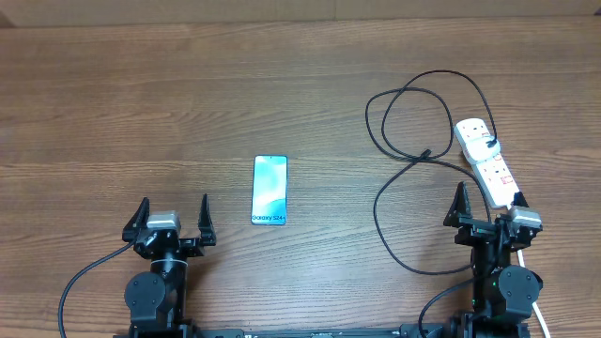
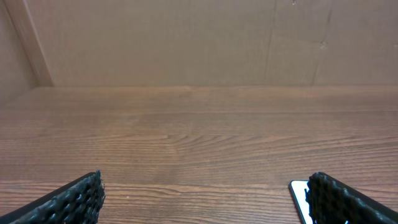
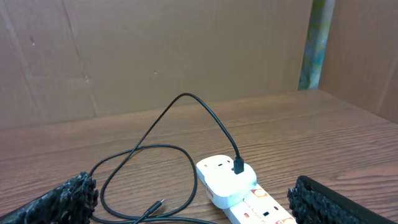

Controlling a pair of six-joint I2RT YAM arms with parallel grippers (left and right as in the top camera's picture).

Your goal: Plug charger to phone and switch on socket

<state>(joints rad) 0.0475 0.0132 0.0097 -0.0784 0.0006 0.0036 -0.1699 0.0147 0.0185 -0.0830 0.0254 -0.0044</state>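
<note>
Overhead view: we see the left gripper (image 1: 174,201) spread wide and empty, and the right gripper (image 1: 488,195) likewise spread, holding nothing. The phone (image 1: 269,191) lies flat on the table (image 1: 141,113), screen up, nearer the left gripper. The socket (image 1: 486,161) lies just ahead of the right gripper. The charger (image 3: 186,95) is plugged into its far end; the connector tip (image 1: 427,153) lies loose, well apart from the phone.
</note>
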